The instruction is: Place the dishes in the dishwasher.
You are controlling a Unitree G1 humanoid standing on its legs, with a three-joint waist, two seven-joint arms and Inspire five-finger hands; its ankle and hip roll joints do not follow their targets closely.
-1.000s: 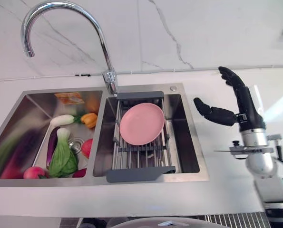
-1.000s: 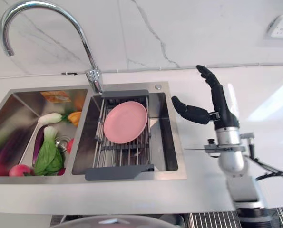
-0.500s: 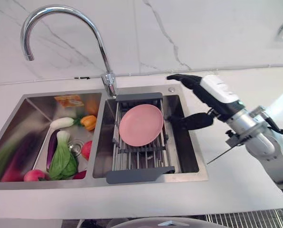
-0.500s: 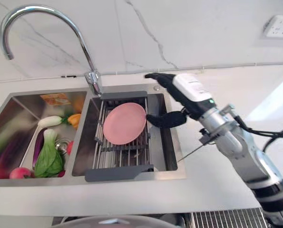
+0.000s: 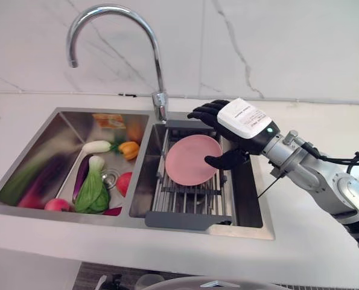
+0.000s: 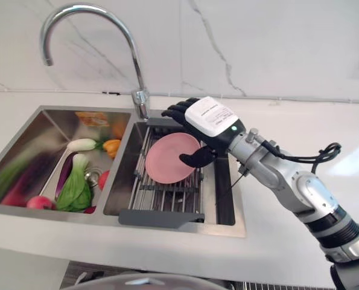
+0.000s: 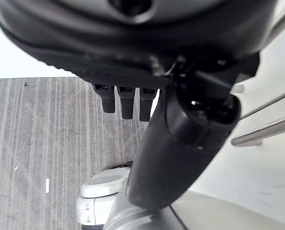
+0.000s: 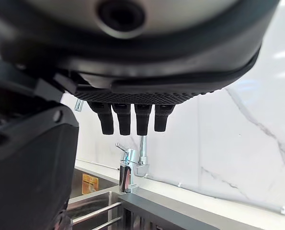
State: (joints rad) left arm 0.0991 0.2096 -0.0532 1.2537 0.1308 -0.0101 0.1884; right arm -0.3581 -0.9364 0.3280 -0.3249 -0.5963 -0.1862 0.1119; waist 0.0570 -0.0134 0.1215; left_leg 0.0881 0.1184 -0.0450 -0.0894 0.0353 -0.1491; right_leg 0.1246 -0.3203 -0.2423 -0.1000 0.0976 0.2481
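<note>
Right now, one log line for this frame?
phase: reach | right hand: open, over pink plate | plate: on sink rack | left hand: idle

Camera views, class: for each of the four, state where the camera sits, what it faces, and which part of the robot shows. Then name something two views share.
Left eye view: on the head, looking down at the sink; right hand open by the pink plate.
Right eye view: beside it, same scene, same arm.
Left wrist view: on the left wrist, facing striped floor; left hand, fingers straight.
Right wrist view: on the right wrist, facing the marble wall.
Shared: the faucet appears in the eye views and the right wrist view.
</note>
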